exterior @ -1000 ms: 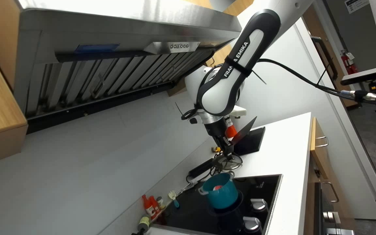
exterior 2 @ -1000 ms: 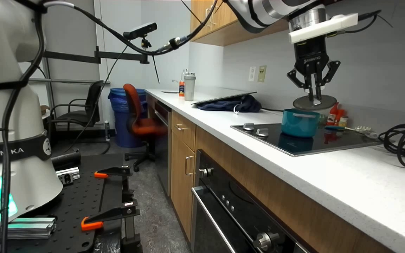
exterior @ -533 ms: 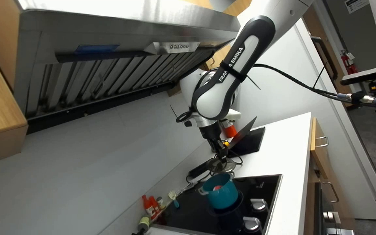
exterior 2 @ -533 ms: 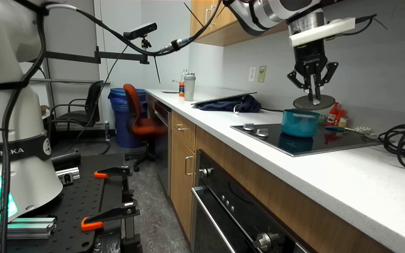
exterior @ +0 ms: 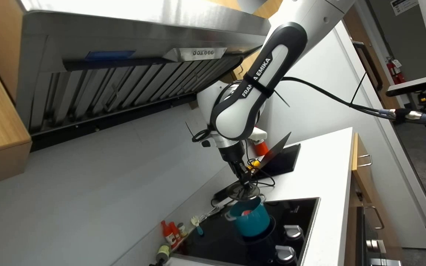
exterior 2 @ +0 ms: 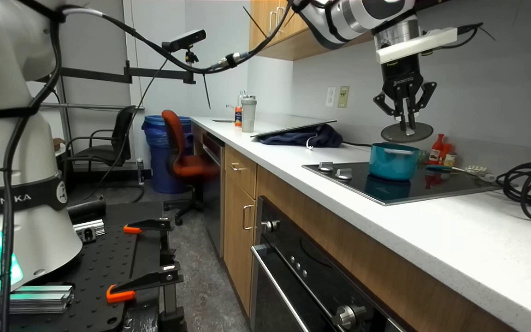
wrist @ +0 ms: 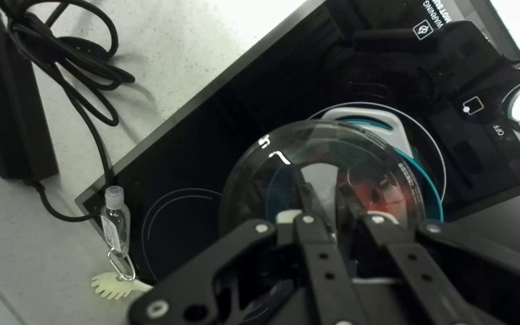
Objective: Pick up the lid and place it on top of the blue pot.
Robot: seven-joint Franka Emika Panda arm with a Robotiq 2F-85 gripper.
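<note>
Two black fingers point(exterior 2: 411, 121) of the hand point(exterior 2: 407, 124) grip the round lid point(exterior 2: 395, 134) at its middle from above; the exact hold is too small to make out. The lid hangs roughly level, just over the blue pot point(exterior 2: 393, 162), which stands upright on the black stove point(exterior 2: 454, 188). Seen from the wrist, the lid is see-through and covers much of the pot's mouth without lining up with it: blue rim shows past the lid's right edge, along with a pale handle point(wrist: 370, 113). Something red point(wrist: 377, 192) inside the pot shows through; I cannot tell what it is. Two silver knobs point(exterior: 293, 231) sit on the stove near the pot. By the wall point(exterior: 139, 173), beside the stove, stand two red bottles point(exterior: 168, 233) and a small jar point(exterior: 182, 229). Near one corner of the stove, in the wrist view, are a small clear bottle point(wrist: 116, 221) with a metal clip point(wrist: 127, 278) and a pale toothed spoon point(wrist: 113, 285). Black cable point(wrist: 34, 27) and a long black box point(wrist: 14, 108) lie on the white surface point(wrist: 188, 49). In an exterior view, a steel hood point(exterior: 135, 29) with a slatted underside juts from the wall.
</note>
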